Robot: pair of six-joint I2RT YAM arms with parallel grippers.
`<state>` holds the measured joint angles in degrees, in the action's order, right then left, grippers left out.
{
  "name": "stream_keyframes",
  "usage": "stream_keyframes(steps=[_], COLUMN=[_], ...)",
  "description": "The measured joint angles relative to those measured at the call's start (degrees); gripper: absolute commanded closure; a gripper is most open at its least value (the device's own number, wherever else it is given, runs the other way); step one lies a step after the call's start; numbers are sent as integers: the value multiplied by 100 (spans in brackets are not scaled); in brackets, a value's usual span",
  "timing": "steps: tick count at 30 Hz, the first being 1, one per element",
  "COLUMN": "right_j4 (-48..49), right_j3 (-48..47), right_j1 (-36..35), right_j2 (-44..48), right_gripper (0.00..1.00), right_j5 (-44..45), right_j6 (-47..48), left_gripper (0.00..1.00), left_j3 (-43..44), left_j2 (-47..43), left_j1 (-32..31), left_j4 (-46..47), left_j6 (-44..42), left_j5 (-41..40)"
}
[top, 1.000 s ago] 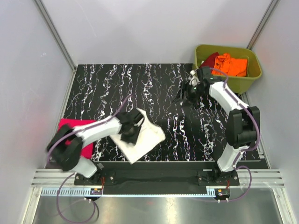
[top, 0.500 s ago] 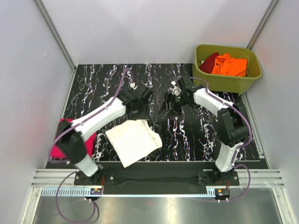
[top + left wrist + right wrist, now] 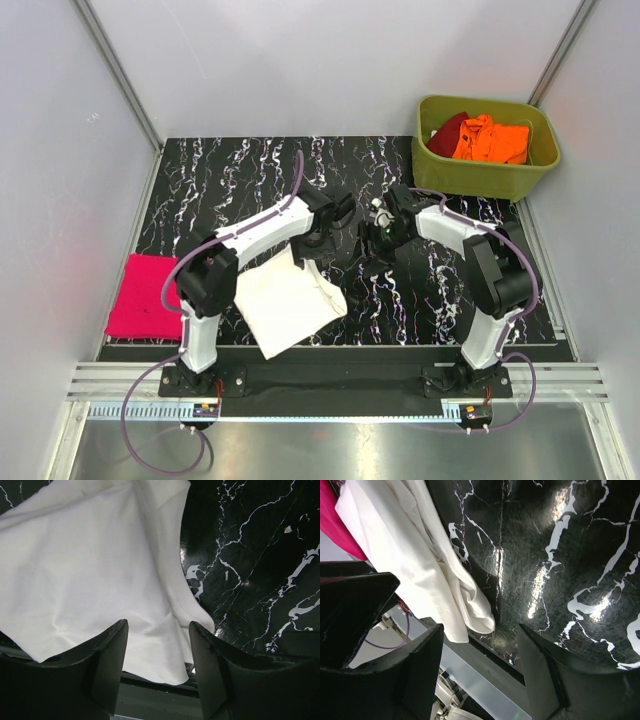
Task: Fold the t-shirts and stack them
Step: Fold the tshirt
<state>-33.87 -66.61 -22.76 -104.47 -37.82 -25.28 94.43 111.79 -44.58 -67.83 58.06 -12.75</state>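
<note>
Left fingers (image 3: 107, 665) apart, empty, white t-shirt (image 3: 85, 575) lying close by; right fingers (image 3: 420, 670) apart, empty.

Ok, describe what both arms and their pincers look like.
The left arm and right arm match: white tubular links between chunky black joints, each trailed by a looping purple cable. The left pincer and right pincer each have two broad, flat, matte black fingers with squared tips. No markings are readable.

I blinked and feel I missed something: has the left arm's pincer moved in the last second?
Yes. The left pincer has swung off the white t-shirt and closer to the green tub, which stays put.
</note>
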Motion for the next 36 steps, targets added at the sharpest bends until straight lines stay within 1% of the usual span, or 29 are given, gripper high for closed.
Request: stream_keyframes(steps=[4,10,12,14,15,17,22,23,25,27,29,31,34,36], right_j4=[229,459,516,595,662,820,1355,1423,1534,1659,1725,1779,1823,1858], right_j3=[304,597,619,623,634,691,986,1021,1040,1040,1040,1040,1040,1040], right_j1=[0,0,0,0,0,0,0,0,0,0,0,0,0,0], right_j2=[210,378,396,413,413,413,413,413,411,413,413,413,411,411], right_gripper=[32,31,35,44,48,51,51,51,51,51,51,51,51,51], right_j5=[24,-87,-140,-243,-295,-420,-846,-892,-960,-997,-1005,-1025,-1032,-1032], right_j6=[-79,-153,-151,-155,-164,-247,-586,-638,-723,-785,-815,-833,-868,-887], left_gripper=[41,42,43,45,46,48,54,58,60,65,68,68,63,65], left_j3=[247,299,299,302,306,352,457,457,457,457,457,455,450,439], left_j2=[286,623,723,782,815,896,1027,1029,1029,1029,1032,1032,1032,1032], left_j1=[-83,-118,-118,-111,-111,-111,-111,-111,-111,-105,-90,-85,-83,-79], left_j4=[-144,-308,-326,-328,-339,-385,-433,-444,-463,-461,-461,-455,-450,-452], left_j6=[249,455,496,525,535,549,564,564,568,566,546,538,494,470], left_j5=[4,7,7,4,4,2,4,4,4,7,7,9,13,20])
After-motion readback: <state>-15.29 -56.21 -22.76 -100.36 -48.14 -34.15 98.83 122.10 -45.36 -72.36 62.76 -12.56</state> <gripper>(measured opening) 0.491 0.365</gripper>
